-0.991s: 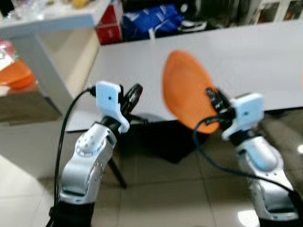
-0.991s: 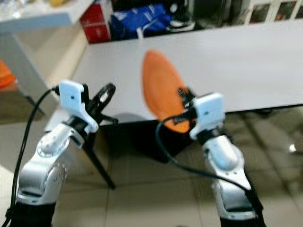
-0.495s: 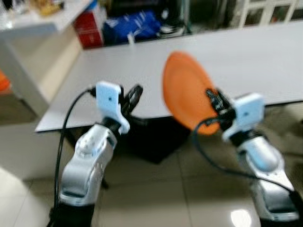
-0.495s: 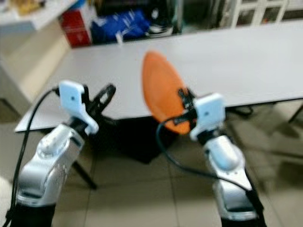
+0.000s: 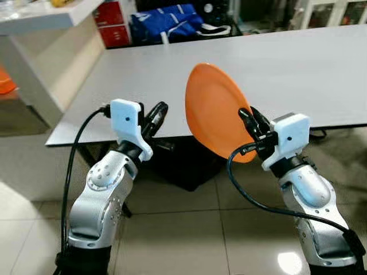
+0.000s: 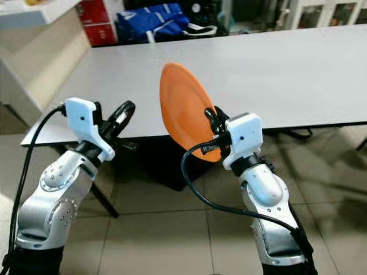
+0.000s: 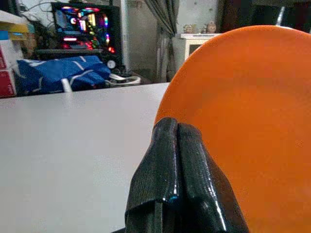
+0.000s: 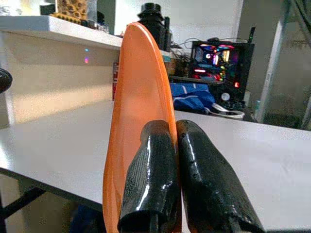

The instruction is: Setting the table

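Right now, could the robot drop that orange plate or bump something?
Maybe. The right gripper pinches the plate only at its lower rim, and the plate stands on edge, so it might slip or swing. The plate also hangs in front of the table edge, over hard floor tiles; if it slips before reaching the tabletop, it would likely fall there. The left gripper, fingers shut, sits close beside the plate and could knock it.
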Motion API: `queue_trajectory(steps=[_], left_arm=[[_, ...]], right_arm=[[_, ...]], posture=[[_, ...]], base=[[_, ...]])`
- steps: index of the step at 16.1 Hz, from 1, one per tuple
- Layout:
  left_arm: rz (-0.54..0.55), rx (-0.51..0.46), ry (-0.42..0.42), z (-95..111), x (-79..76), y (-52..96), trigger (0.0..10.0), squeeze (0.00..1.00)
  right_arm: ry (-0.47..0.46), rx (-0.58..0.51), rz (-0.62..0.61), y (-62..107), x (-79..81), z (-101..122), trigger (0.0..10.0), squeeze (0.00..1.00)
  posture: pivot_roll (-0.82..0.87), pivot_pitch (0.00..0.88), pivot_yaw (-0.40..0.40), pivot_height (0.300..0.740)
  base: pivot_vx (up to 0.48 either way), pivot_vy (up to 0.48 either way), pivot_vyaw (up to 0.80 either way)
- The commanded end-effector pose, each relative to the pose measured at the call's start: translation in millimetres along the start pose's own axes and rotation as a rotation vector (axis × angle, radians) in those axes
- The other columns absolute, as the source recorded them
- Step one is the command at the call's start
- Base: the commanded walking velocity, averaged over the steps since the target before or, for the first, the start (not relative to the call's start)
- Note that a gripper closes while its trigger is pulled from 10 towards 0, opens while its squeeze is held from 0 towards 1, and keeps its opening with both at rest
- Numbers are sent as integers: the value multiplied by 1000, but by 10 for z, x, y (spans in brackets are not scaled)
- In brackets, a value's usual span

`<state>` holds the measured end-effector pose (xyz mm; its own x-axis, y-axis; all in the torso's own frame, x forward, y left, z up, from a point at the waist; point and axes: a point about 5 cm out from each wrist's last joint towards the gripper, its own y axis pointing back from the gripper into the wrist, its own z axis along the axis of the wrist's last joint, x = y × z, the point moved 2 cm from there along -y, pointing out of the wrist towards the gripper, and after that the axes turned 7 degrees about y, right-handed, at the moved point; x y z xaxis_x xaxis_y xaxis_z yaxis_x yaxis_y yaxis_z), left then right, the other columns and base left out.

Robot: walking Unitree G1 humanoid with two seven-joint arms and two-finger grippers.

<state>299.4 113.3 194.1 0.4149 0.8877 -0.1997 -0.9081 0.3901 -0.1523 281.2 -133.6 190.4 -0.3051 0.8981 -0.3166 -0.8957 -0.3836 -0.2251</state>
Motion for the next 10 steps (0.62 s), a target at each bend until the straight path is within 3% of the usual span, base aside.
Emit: queue_trajectory(steps=[1,10], left_arm=[[15,0,-19,30,34,0,10000,0],[0,8,-52,38,35,-20,10000,0]], right_arm=[[-6,-44,12,-47,15,87,0,0],[-1,-49,19,-59,52,85,0,0]], posture=[[-214,0,126,736],[-215,0,136,736]], base=[[382,0,0],[438,0,0]])
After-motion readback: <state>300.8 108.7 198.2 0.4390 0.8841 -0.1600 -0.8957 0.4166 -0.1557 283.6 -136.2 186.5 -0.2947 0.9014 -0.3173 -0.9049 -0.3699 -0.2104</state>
